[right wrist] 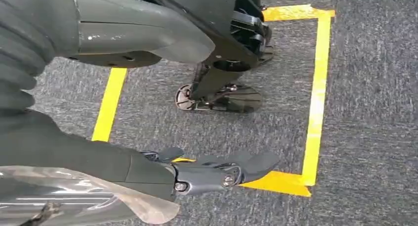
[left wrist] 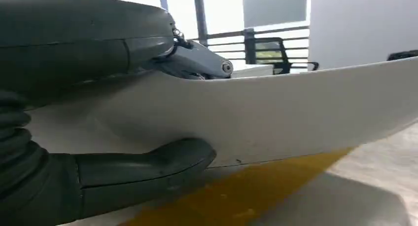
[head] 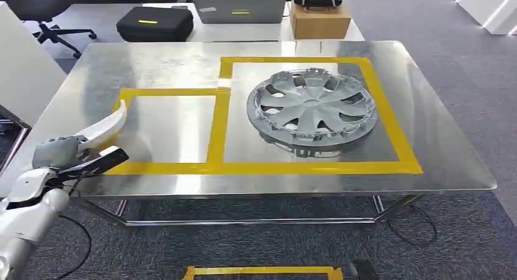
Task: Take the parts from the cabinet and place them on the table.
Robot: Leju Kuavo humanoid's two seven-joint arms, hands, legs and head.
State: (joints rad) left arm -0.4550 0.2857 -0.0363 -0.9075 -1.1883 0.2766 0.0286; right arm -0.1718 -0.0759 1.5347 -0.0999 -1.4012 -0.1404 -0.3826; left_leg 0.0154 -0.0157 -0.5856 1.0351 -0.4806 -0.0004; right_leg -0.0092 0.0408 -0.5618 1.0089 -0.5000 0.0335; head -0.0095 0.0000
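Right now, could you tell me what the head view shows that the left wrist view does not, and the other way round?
The head view alone shows the silver hubcap lying in the larger yellow-taped box on the metal table, and a laptop, a black case and a cardboard box on the desk behind. The left wrist view alone shows the grip closely, thumb under the part's edge, and a railing by bright windows. Both show the left hand holding the white curved part over the yellow tape.
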